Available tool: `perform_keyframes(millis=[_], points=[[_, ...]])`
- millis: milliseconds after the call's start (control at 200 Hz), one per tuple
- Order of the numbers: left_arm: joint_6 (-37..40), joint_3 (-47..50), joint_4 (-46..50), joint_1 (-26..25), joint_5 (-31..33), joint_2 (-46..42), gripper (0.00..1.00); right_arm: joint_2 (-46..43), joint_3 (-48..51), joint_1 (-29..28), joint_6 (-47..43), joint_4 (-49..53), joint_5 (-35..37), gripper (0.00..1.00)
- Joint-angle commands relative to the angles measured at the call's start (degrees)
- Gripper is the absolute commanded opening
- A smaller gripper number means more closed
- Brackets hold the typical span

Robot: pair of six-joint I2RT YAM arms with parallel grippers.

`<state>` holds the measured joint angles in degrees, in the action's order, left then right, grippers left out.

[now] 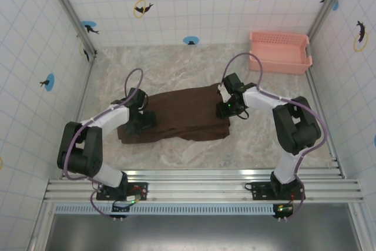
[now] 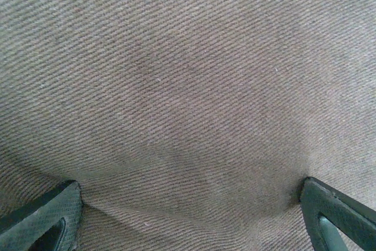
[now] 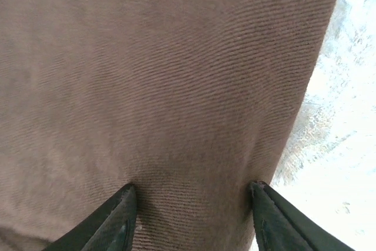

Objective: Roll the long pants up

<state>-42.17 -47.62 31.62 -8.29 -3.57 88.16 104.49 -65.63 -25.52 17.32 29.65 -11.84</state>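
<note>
Marbled grey bench (image 1: 176, 160), walled in by white tiles with dolphin stickers, carries the long pants (image 1: 176, 116) at the centre of the top view. They lie as a flattened dark brown slab. Its long axis runs from the left of the frame to the right, with the left end sitting a little lower in the picture than the right end. A pink basket (image 1: 280, 52) stands well apart in the upper right corner. The left tool (image 1: 143, 119) is down on the left short end of the slab and the right tool (image 1: 226, 108) is on the right short end, so the cloth stretches between them and each end is nearest its own arm. In the left wrist view the fingers (image 2: 41, 221) stand wide apart at the bottom corners, tips dented into the twill, with nothing clamped. In the right wrist view the fingers (image 3: 114, 221) are also apart, though closer together, and rest on the cloth just inside its right-hand edge, where bare bench shows at the right of the frame. No pinched fold can be made out there. By my judgement a roll would have to travel along that left-to-right axis, starting from one short end.
</note>
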Motion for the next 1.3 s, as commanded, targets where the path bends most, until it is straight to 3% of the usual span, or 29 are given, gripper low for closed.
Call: perform_keyframes(millis=[0,50,110,370,596,686,876,981,1081,1151,1291], points=[[-1.3,-0.2,-1.0,-0.6,-1.6,6.3,0.97,5.3,-0.5,0.7,-1.3,0.3,-2.8,0.32],[-1.7,-2.1,-0.6,-0.6,-1.8,8.1,0.97,6.9,-1.0,0.7,-1.0,1.3,-3.1,0.18],[-2.4,-5.4,-0.4,-0.6,-2.7,11.2,0.97,7.2,0.4,0.5,0.4,0.2,-3.8,0.14],[-4.8,-28.5,1.9,-1.7,-7.6,30.1,0.97,-1.8,12.1,-3.6,6.6,-2.8,-2.8,0.17],[-8.3,-50.0,1.6,-4.4,-16.2,46.2,0.97,-10.0,20.3,-12.7,16.4,-4.6,1.4,0.19],[-9.7,-59.0,1.7,-5.2,-20.1,54.0,0.97,-10.7,21.1,-17.6,20.6,-5.8,2.9,0.19],[-13.6,-74.6,0.9,-5.9,-24.2,62.3,0.97,-6.2,15.8,-26.5,26.7,-8.0,4.0,0.20],[-14.5,-82.9,1.8,-5.4,-25.2,66.3,0.97,-0.9,9.3,-29.0,26.6,-7.3,3.5,0.28],[-14.5,-88.5,3.0,-4.3,-26.5,68.4,0.97,2.9,2.8,-30.4,25.3,-5.5,2.3,0.47],[-12.9,-88.5,4.0,-3.0,-26.2,66.5,0.97,2.3,-1.0,-30.9,23.4,-2.5,2.9,0.54],[-3.6,-85.9,8.1,0.1,-19.4,57.7,0.97,-4.1,-6.1,-30.6,16.0,8.6,7.8,0.65]])
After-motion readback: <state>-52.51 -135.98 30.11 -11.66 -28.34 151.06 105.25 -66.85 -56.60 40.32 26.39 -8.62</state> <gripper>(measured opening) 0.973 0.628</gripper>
